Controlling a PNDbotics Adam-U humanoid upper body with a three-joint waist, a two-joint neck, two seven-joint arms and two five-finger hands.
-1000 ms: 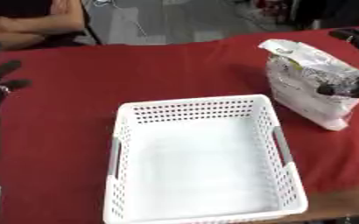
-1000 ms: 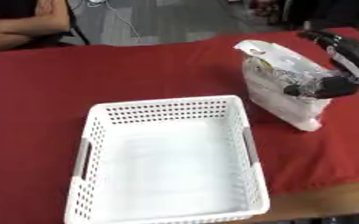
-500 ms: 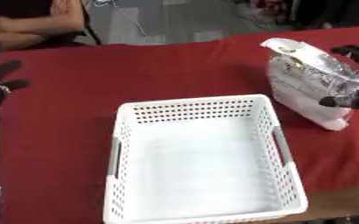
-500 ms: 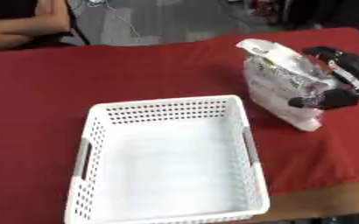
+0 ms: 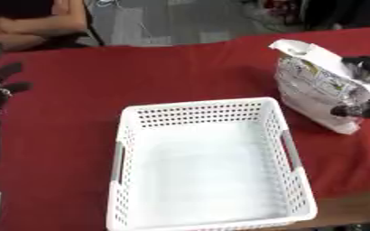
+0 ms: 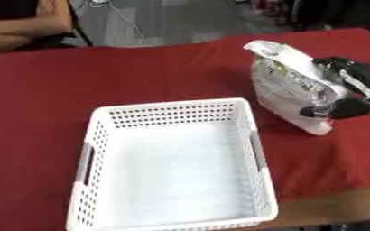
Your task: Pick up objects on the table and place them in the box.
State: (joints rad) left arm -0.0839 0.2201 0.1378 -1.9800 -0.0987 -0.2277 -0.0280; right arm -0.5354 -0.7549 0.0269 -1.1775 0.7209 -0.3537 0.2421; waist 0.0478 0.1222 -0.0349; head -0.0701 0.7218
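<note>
Success at this step, as I judge it, depends on a secure hold of the bag (image 6: 287,90) before lifting: the right hand (image 6: 350,92) should grip it near the middle so it does not fold or slip, raise it above the rim of the basket (image 6: 172,106), and carry it over the empty interior before letting go. The bag stands just beside the basket's right wall, on the red table (image 5: 85,90). The right hand has its thumb across the bag's lower front and its fingers behind the upper edge, so it is grasping the bag. The left hand (image 5: 0,85) rests well apart from the basket on its left side, fingers straight and released. The bag is a crinkled white pouch with shiny silver patches, small printing and a folded-over top, and it looks light and floppy.
</note>
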